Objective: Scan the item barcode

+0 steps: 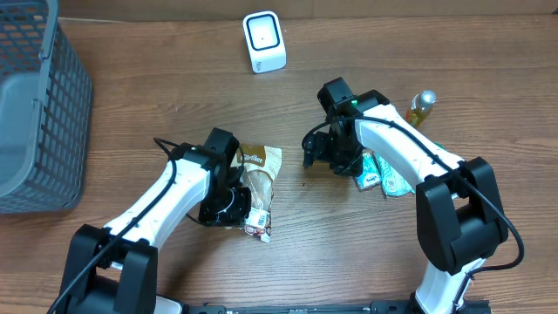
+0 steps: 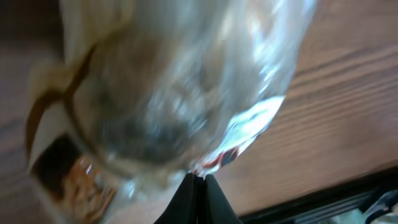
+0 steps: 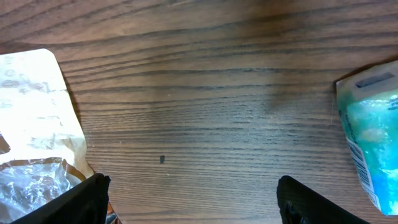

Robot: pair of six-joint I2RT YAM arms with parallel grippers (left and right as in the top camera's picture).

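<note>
The left arm bends low over the brown wooden table [image 1: 174,96]. Its left gripper [image 1: 237,214] is pinched tight on the bottom edge of the tan and clear crinkly plastic snack bag [image 1: 260,179] near the table's middle. The right gripper [image 1: 324,153] points down, jaws wide apart and holding nothing, between the bag and the teal plastic packets [image 1: 375,170].

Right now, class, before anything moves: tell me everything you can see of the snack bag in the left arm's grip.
The snack bag is a crinkly pouch. It has a cream, paper-like front, a brown band with white lettering at its far end, glossy clear film over pale contents, and a small red-and-white label at its near end. It stretches lengthwise between the two arms over the wooden table; whether it rests or is slightly lifted is unclear. The left gripper is shut on its near edge.
</note>
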